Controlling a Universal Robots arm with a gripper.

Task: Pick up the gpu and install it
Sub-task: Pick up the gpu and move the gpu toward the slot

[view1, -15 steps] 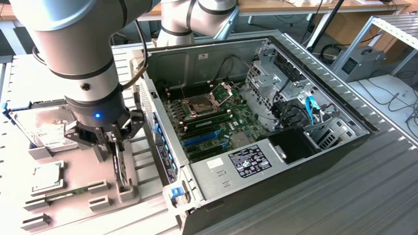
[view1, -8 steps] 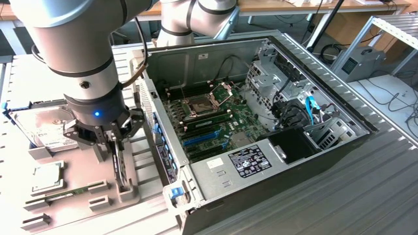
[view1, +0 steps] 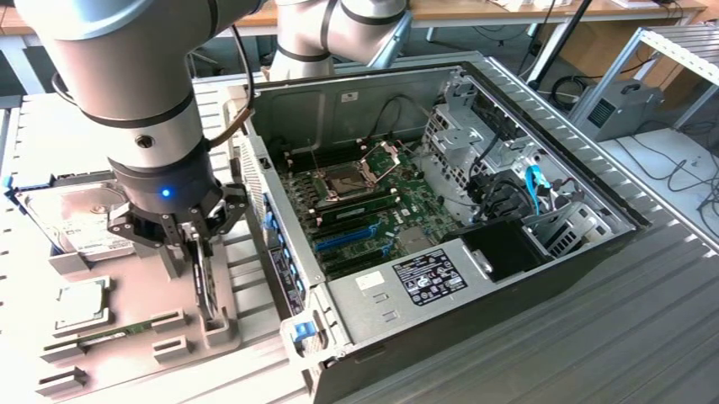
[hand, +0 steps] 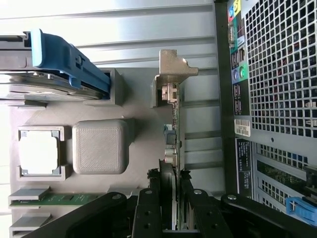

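Observation:
The gpu (view1: 205, 282) stands on edge in a slot of the grey fixture (view1: 135, 278), to the exterior view's left of the open computer case (view1: 450, 278). My gripper (view1: 194, 244) reaches down over it, with a black finger on each side of the card. In the wrist view the gpu (hand: 173, 129) is edge-on, with its silver end bracket (hand: 171, 69) at the far end. The fingers (hand: 151, 208) of the gripper (hand: 171, 201) press against both faces of the card near the fan. The gripper is shut on the gpu, whose lower edge looks level with the holder.
A silver hard drive (view1: 73, 219) in a blue carrier, a processor (view1: 79, 303) and a green memory stick (view1: 113, 332) share the fixture. The motherboard (view1: 359, 210) lies inside the case, with blue expansion slots (view1: 343, 237). The case's perforated rear panel (hand: 282, 74) is close beside the gpu.

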